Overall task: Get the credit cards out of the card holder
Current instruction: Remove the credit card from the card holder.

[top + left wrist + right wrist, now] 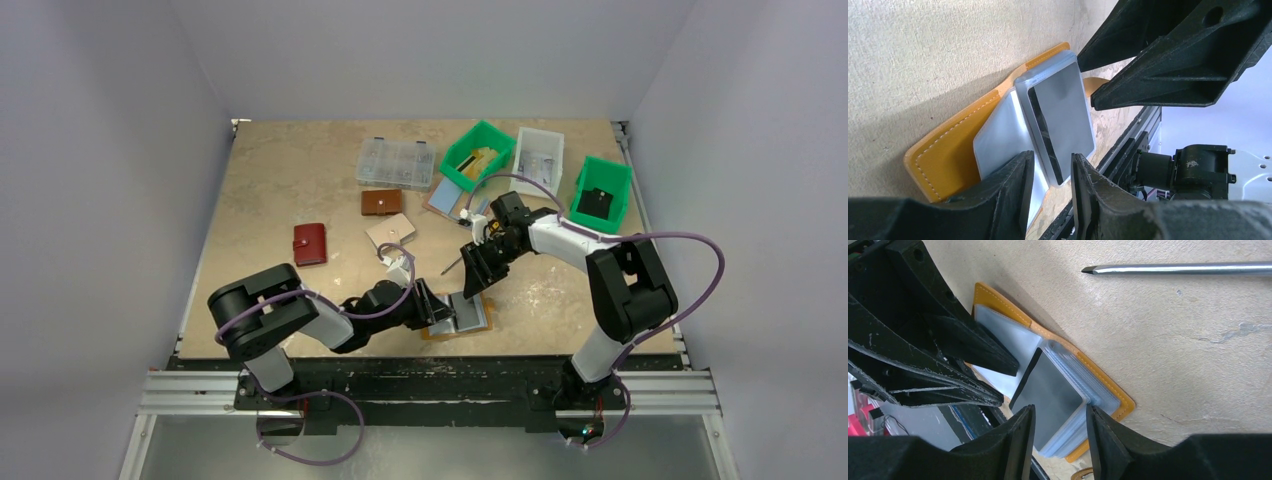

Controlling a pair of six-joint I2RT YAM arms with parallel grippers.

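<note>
At the near edge of the table (1173, 365), the card holder (943, 155) is lying open and flat, its mustard cover face down and its pale sleeves turned upward. The credit cards (1053, 390) are sitting in those sleeves as a small stack, a grey one on top, over one half of the holder.

The stack's long axis is running roughly from front to back. At one long side, by the holder's fold, is the left gripper (1052, 195), which is reaching in low from the left side. Its fingers are standing a little apart at that side. Whether they are pressing on it cannot be told.

The far end is being framed by the right gripper (1060, 440), which is coming down from the far side. Its fingers are also standing apart, with the stack's corner lying between them. A firm pinch is not being shown, so its hold cannot be told either.

Judged from this layout, the coming move depends on the cards being drawn lengthwise out of the sleeves toward the right gripper while the holder is being pinned by the left. Both grippers are equally close.

Just beyond the holder, a thin metal rod (1178, 268) is lying on the table, apart from it. Farther back, a red wallet (310, 243) and a brown wallet (381, 202) are resting well clear.
</note>
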